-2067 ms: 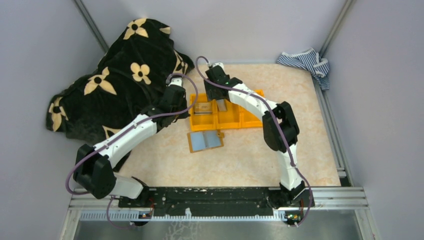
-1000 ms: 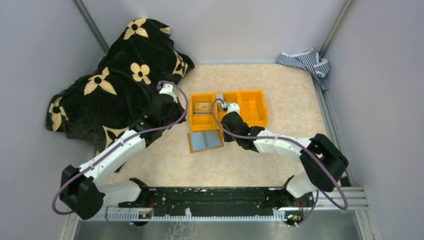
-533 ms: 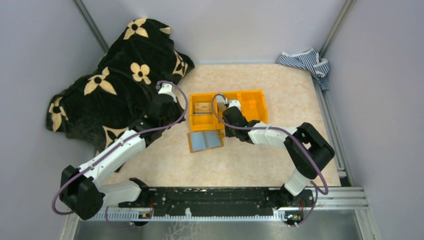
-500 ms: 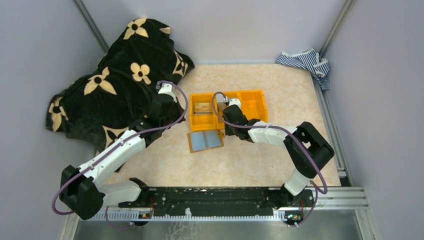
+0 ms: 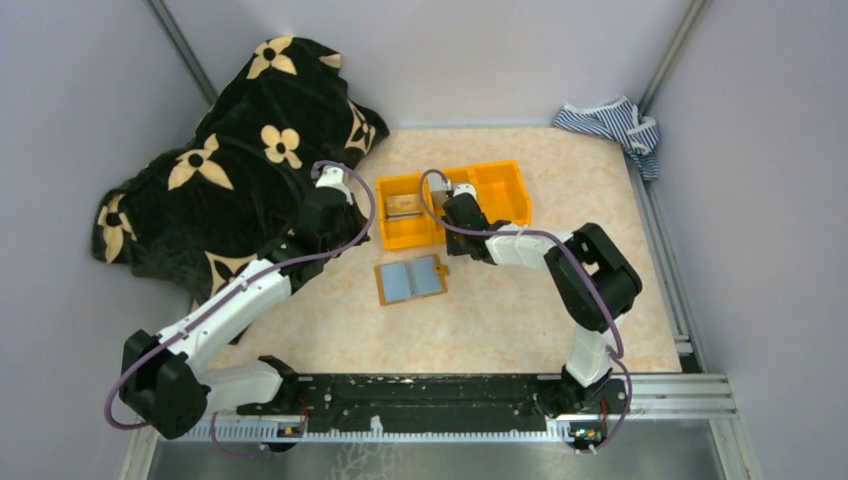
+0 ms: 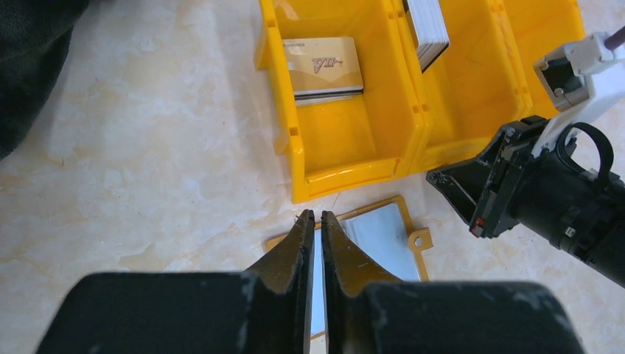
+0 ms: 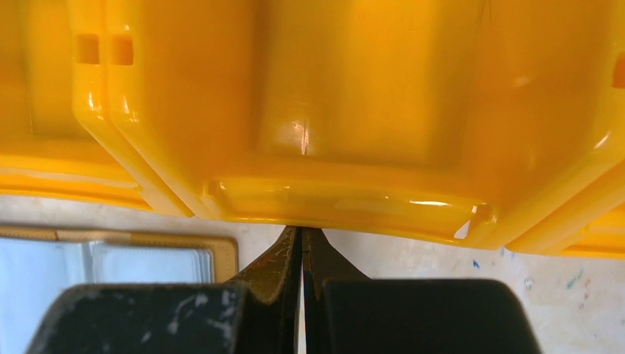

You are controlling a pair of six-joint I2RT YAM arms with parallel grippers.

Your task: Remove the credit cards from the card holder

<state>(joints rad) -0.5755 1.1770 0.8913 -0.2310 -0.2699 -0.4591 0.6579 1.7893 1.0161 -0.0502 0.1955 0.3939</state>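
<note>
The card holder [image 5: 410,280] lies open on the table, its grey-blue inside up and its snap tab to the right; it also shows below my left fingers [image 6: 379,236] and at the lower left of the right wrist view [image 7: 110,265]. My right gripper [image 5: 452,238] is shut, and its tips [image 7: 301,230] press the near wall of the orange bin [image 5: 505,195]. My left gripper [image 6: 315,215] hovers left of the bin, jaws together with nothing between them. A gold card [image 6: 324,66] lies in the bin's left compartment. Several cards [image 6: 426,26] stand on edge in the middle one.
A black blanket with cream flowers [image 5: 230,150] is heaped at the back left, close to my left arm. A striped cloth [image 5: 610,125] sits in the far right corner. Grey walls close in three sides of the marbled tabletop [image 5: 480,320].
My right gripper has pushed the orange bin away from the card holder toward the back and turned it slightly, widening the gap between them. The left arm has stayed still for the last second.
</note>
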